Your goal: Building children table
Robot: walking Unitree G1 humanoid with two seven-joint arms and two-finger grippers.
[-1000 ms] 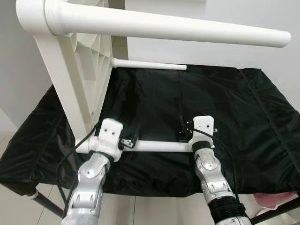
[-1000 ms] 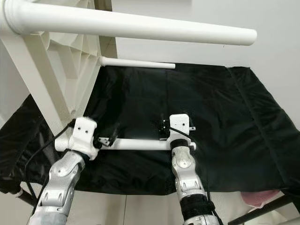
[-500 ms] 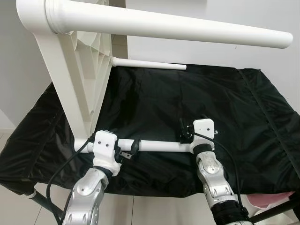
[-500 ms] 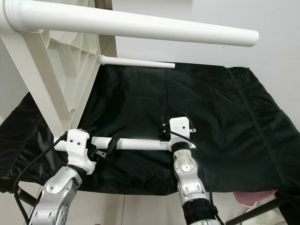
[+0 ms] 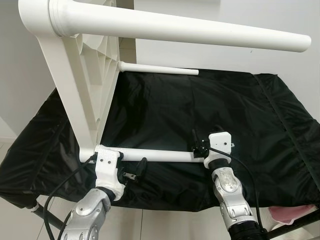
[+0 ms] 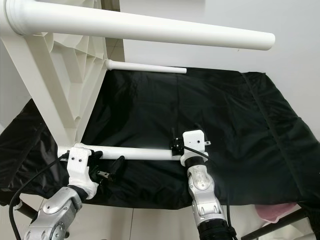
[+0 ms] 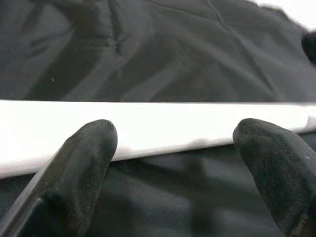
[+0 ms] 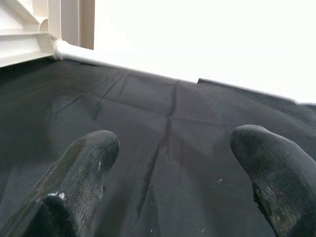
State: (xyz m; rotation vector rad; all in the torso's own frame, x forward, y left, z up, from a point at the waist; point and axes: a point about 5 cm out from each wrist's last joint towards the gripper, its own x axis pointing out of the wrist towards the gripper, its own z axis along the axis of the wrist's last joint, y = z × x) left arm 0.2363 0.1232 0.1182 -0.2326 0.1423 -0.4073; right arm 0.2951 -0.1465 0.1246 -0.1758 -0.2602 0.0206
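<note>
Spreading wide, the left gripper's (image 5: 141,167) fingers (image 7: 81,153) stand just under the lowest table leg (image 5: 155,155), gripping nothing; the right gripper's (image 6: 175,143) fingers (image 8: 81,163) are also apart over the black-covered bench (image 5: 240,115). That leg already sits in the tipped tabletop's (image 5: 82,75) corner, so seating looks done; next, I judge, comes righting the table.
</note>
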